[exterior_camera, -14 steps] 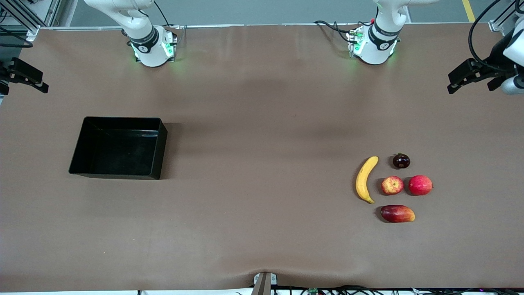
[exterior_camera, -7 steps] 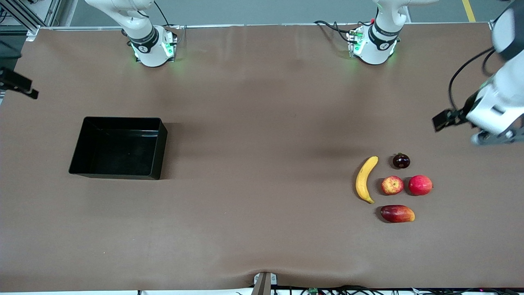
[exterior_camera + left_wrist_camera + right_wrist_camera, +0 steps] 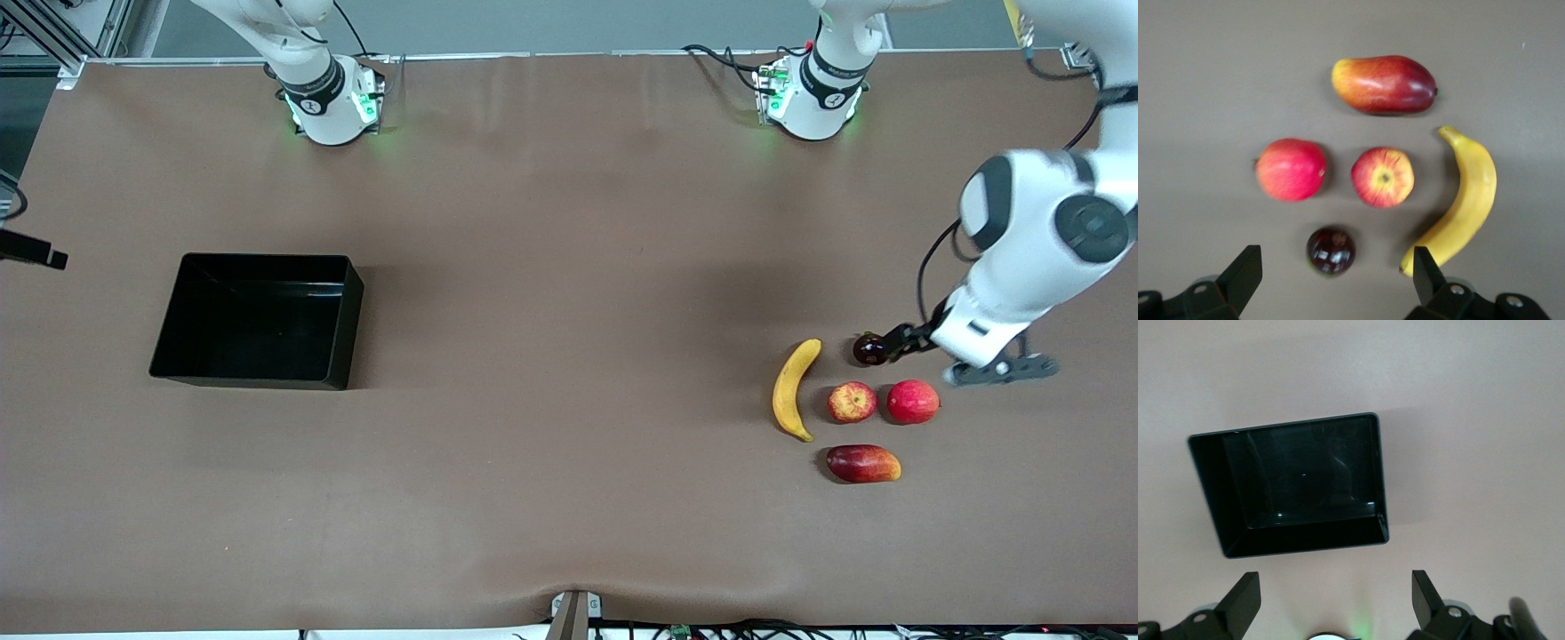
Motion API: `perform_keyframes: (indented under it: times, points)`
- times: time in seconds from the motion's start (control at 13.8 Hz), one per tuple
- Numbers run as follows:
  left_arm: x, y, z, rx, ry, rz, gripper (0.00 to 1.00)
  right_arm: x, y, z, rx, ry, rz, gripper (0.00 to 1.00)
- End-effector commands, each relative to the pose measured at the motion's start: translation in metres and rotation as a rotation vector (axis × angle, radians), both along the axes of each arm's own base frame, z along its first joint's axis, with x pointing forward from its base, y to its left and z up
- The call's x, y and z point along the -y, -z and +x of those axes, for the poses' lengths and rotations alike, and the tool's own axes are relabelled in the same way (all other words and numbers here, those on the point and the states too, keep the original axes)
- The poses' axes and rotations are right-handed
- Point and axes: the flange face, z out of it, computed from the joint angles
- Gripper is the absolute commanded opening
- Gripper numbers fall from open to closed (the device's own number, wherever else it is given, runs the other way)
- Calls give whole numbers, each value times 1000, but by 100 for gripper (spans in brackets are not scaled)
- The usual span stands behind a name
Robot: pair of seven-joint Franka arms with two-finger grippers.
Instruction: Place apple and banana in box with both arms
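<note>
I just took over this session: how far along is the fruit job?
Nothing is done yet: the box is empty, and the apple and banana lie on the table among the other fruit. In hand: the left claw, open, is over that cluster. The right claw, open, holds nothing. Both pickups and both placements remain.

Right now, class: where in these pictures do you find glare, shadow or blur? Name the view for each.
Front view: the box casts a shadow on the table toward the left arm's end. Left wrist view: bright glints on the small dark fruit; the fruits look slightly soft. Right wrist view: pale reflections on the box's glossy floor.
</note>
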Motion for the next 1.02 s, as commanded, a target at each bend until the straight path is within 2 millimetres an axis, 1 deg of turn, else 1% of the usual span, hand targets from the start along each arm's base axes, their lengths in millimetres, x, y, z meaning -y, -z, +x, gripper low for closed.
perform_keyframes:
  times: [0.0, 0.07, 0.15, 0.22, 0.36, 0.44, 0.51, 0.65, 0.8, 0.87, 0.94]
  points:
    - [9, 45, 16, 29, 11, -17, 100, 36, 50, 11, -27, 1, 46, 100]
    - [10, 63, 18, 16, 13, -21, 100, 45, 67, 13, -27, 16, 53, 100]
    - [11, 73, 21, 11, 15, -23, 100, 49, 83, 15, -29, 24, 65, 100]
    - [13, 82, 22, -1, 17, -24, 100, 46, 101, 18, -34, 18, 67, 100]
    - [15, 93, 25, -6, 21, -26, 100, 45, 156, 14, -12, -22, 68, 100]
    - [16, 99, 26, 0, 22, -29, 100, 43, 175, 12, 12, -92, 72, 100]
    - [16, 105, 26, 1, 24, -31, 100, 49, 189, 7, 27, -139, 79, 100]
    - [16, 120, 27, 17, 25, -38, 100, 51, 222, -9, 11, -140, 91, 100]
    - [17, 126, 28, 29, 27, -42, 100, 48, 243, -19, 13, -141, 91, 100]
    - [17, 127, 28, 31, 27, -43, 99, 51, 252, -26, 9, -136, 93, 100]
    - [17, 128, 27, 28, 27, -43, 83, 59, 265, -34, 23, -119, 87, 100]
